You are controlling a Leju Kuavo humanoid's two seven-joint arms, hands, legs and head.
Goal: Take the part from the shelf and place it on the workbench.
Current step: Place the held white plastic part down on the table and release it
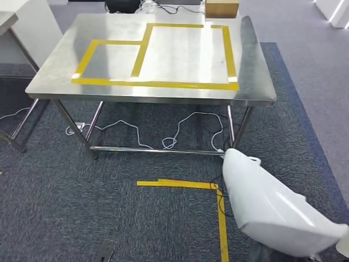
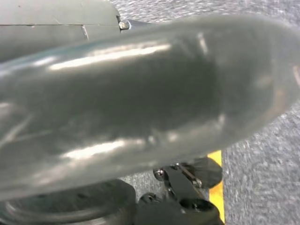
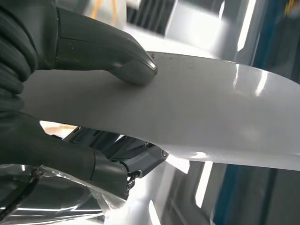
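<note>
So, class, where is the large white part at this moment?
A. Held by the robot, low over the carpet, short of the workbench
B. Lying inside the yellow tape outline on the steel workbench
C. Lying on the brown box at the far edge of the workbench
A: the white part hangs over the carpet before the workbench, with the right hand gripping it, thumb on top.

Blue-grey carpet (image 1: 61, 207) with yellow floor tape (image 1: 214, 202) and trailing cables (image 1: 181, 131).

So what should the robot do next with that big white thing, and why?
Probably carry it forward and up toward the workbench. The white part is held low over the carpet, short of the bench, with the right robot hand gripping its edge, thumb on top and fingers beneath. The yellow-taped area on the bench looks bare, ready for it.
</note>
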